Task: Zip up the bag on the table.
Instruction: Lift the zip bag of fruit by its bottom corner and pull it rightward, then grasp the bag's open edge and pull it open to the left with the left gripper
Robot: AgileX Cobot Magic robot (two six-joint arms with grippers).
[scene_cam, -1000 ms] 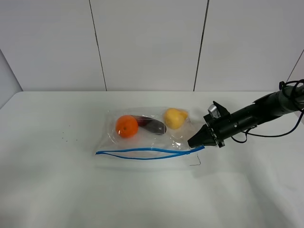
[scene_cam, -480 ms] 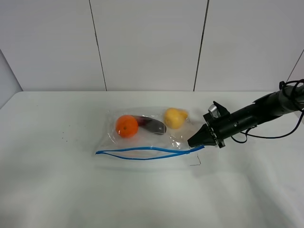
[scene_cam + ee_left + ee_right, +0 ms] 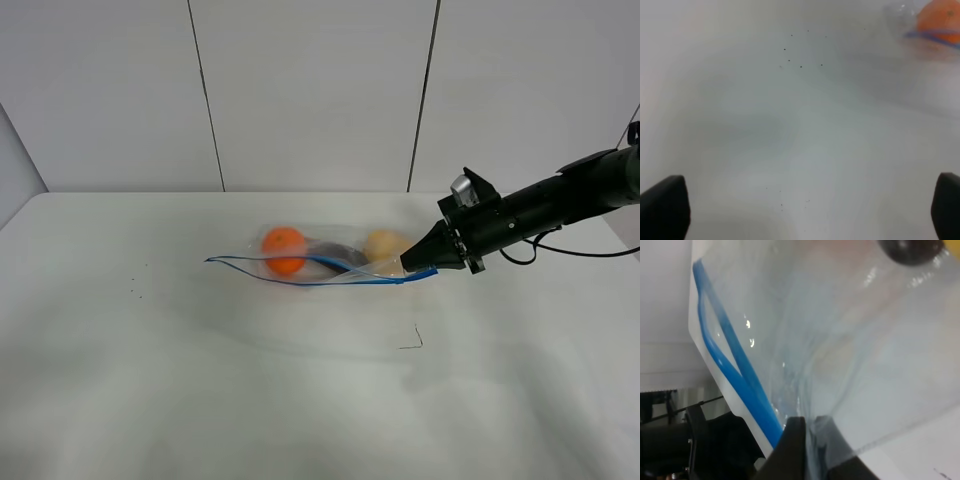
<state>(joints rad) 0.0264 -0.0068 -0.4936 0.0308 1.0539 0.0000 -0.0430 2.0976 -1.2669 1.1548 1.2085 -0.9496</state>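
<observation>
Bag (image 3: 345, 270) of three fruits (image 3: 284, 248), corner pinched in right hand (image 3: 406, 268); left hand (image 3: 800, 210) spread wide.

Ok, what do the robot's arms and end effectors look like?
The right arm is slim and black, tapering into the pointed right end effector, with a small silver block on top and a thin black cable trailing underneath. Of the left end effector only two dark rounded fingertips show.
</observation>
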